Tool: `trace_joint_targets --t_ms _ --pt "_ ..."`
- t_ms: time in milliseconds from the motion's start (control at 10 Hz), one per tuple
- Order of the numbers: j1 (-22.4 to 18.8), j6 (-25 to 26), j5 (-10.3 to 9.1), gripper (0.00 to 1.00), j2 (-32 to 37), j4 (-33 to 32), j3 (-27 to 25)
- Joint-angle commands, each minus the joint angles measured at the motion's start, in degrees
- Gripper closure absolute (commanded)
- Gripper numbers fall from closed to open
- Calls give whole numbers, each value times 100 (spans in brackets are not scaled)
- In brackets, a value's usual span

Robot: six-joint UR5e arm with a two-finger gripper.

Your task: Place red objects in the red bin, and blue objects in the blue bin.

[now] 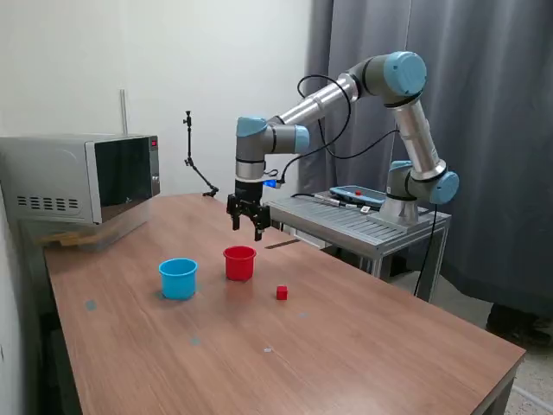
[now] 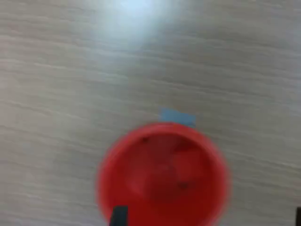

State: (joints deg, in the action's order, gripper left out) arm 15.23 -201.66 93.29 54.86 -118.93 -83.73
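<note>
The red bin [image 1: 240,263] is a small red cup standing mid-table, with the light blue bin [image 1: 178,278] to the exterior view's left of it. One small red cube [image 1: 282,292] lies on the table on the other side of the red bin. My gripper [image 1: 246,230] hangs open a little above and behind the red bin, holding nothing. The wrist view looks down into the red bin [image 2: 162,176]; it is blurred, and I cannot tell what lies inside. A dark fingertip [image 2: 118,217] shows at its rim. Blue objects are in view.
A microwave [image 1: 82,180] stands at the table's back corner on the exterior view's left. A metal stand [image 1: 363,226] carrying the arm's base adjoins the table at the exterior view's right. A small blue tape mark [image 2: 178,117] sits on the wood beside the red bin.
</note>
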Motion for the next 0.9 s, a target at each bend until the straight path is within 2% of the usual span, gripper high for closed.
trace_joint_targets --t_ms 0,200,400,500,600,800 --pt "-798 432 -3 0 157 10 -178" --pt "-1231 1021 -47 0 192 45 -231" --pt "-1486 1295 -179 0 201 63 -327" --pt "-1557 1479 -197 0 201 63 -476" --pt "-1567 1794 -388 0 192 -6 -721" --pt "-1549 2278 -425 0 174 -243 -986"
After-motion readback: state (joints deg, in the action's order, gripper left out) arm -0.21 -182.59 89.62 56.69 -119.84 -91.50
